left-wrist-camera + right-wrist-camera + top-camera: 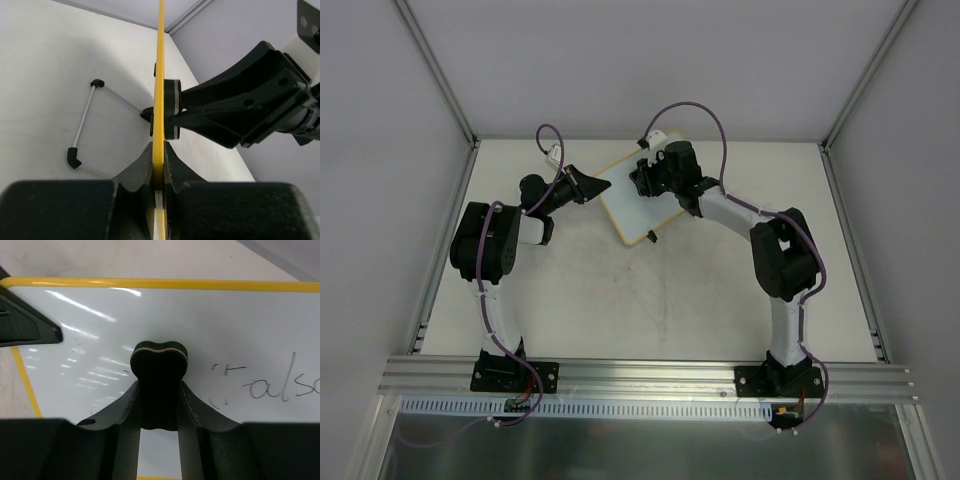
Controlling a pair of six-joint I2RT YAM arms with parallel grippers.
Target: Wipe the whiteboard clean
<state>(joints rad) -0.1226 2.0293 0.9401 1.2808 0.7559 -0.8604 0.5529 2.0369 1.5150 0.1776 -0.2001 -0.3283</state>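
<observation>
The whiteboard (630, 205), white with a yellow frame, is held tilted at the back middle of the table. My left gripper (588, 187) is shut on its left edge; in the left wrist view the yellow frame (160, 75) runs edge-on between the jaws. My right gripper (648, 178) is shut on a small black eraser (159, 371) and presses it against the board's white face (100, 340). Dark handwriting (280, 385) shows on the board to the right of the eraser. The eraser also shows against the board in the left wrist view (172, 107).
A thin metal stand with black end caps (85, 120) lies on the table behind the board. A black clip foot (651, 237) sticks out at the board's near corner. Grey walls and metal posts enclose the table at the back and sides.
</observation>
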